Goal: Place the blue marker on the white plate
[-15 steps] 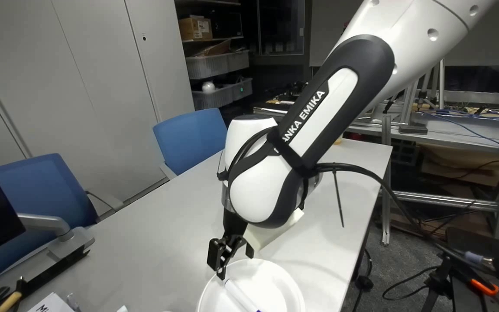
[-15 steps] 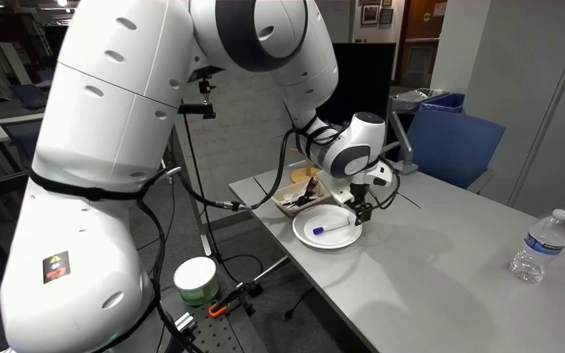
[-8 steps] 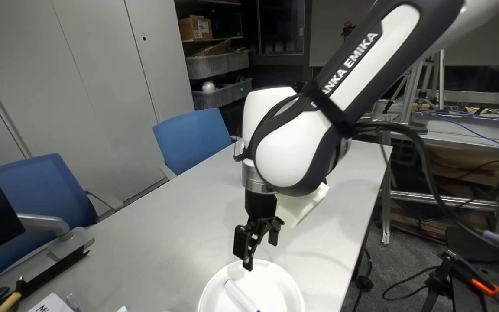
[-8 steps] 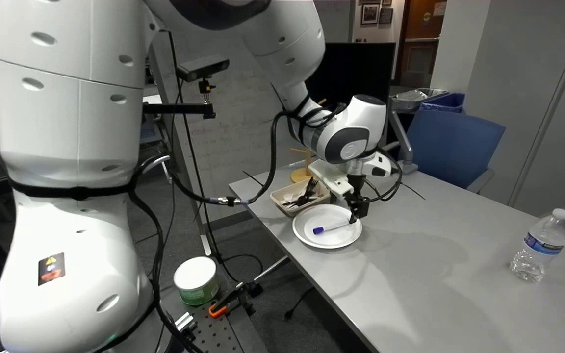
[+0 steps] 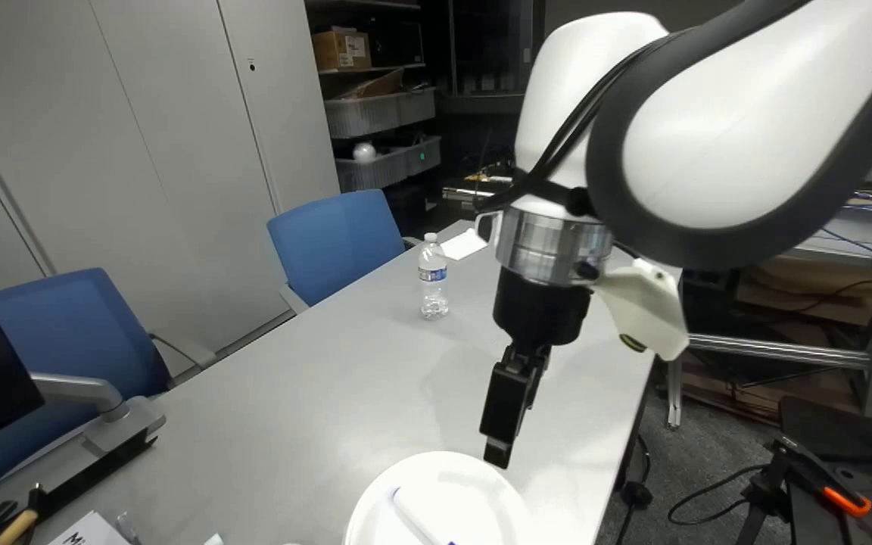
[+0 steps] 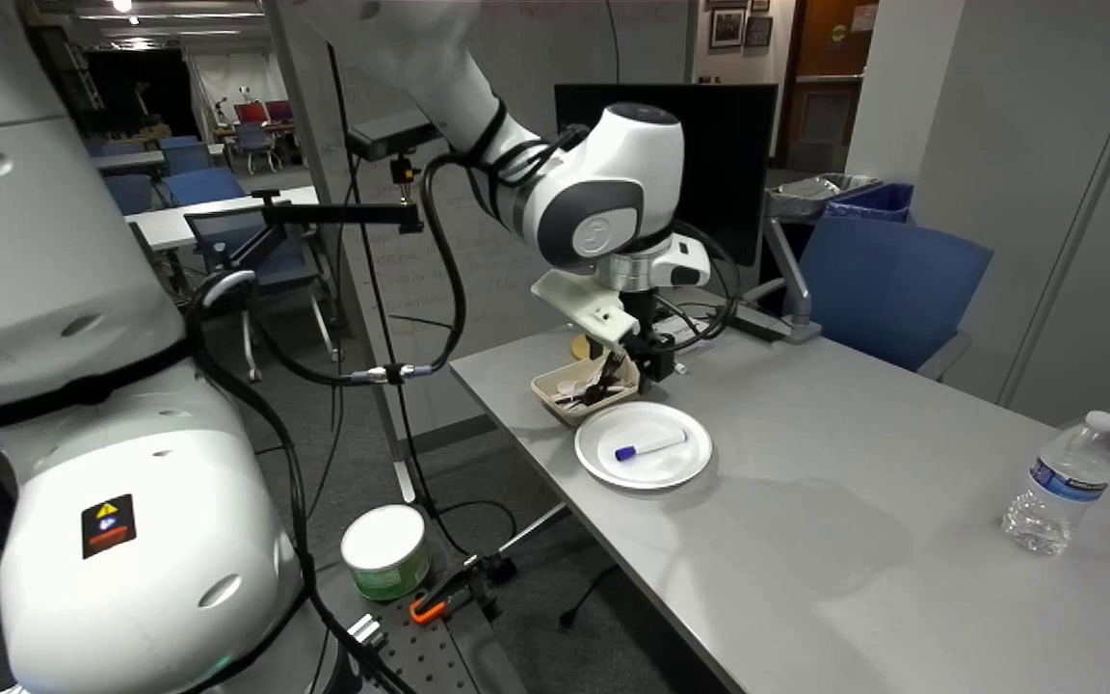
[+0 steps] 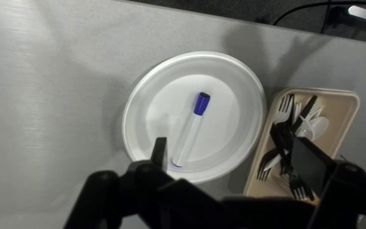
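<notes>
The blue marker [image 7: 189,130], with a white barrel and dark blue cap, lies flat inside the white plate [image 7: 226,117]. Both exterior views also show the marker [image 5: 415,518] [image 6: 653,446] on the plate [image 5: 481,499] [image 6: 651,476]; in one of them the bottom edge cuts the plate off. My gripper [image 7: 233,159] is open and empty, its two fingers wide apart. In the exterior views the gripper [image 5: 502,446] [image 6: 651,364] hangs above the table, beside the plate and near the cutlery tray. It does not touch the marker.
A beige tray [image 7: 345,105] of plastic cutlery stands close beside the plate; it also shows in an exterior view [image 6: 541,387]. A clear water bottle [image 5: 434,280] [image 6: 1061,487] stands farther along the table. A monitor [image 6: 728,154] and a white box [image 5: 88,530] are at the table's end.
My open gripper has risen and moved off the plate, over toward the cutlery tray. The marker and plate have stayed still. The water bottle has come into sight behind the arm.
</notes>
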`<act>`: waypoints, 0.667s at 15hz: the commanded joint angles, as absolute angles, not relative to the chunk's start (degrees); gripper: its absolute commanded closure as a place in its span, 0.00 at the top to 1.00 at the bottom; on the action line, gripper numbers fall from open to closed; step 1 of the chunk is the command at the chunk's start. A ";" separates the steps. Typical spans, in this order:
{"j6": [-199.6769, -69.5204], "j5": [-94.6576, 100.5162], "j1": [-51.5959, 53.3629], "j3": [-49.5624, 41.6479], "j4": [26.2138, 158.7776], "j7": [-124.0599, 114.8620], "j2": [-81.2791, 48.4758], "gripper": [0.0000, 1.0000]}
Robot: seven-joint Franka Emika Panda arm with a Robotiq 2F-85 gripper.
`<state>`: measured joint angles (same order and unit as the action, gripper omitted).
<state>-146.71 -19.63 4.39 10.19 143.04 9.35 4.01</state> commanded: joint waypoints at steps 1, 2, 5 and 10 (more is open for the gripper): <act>-145.73 -24.32 7.99 8.24 150.57 14.52 15.94 1.00; -146.64 -21.19 7.56 7.98 146.27 11.15 9.29 1.00; -146.58 -21.33 8.91 7.41 149.34 11.37 14.19 1.00; -146.59 -21.29 8.97 7.22 150.07 11.49 14.75 1.00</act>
<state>-146.50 -22.25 6.95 9.28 150.07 12.23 14.79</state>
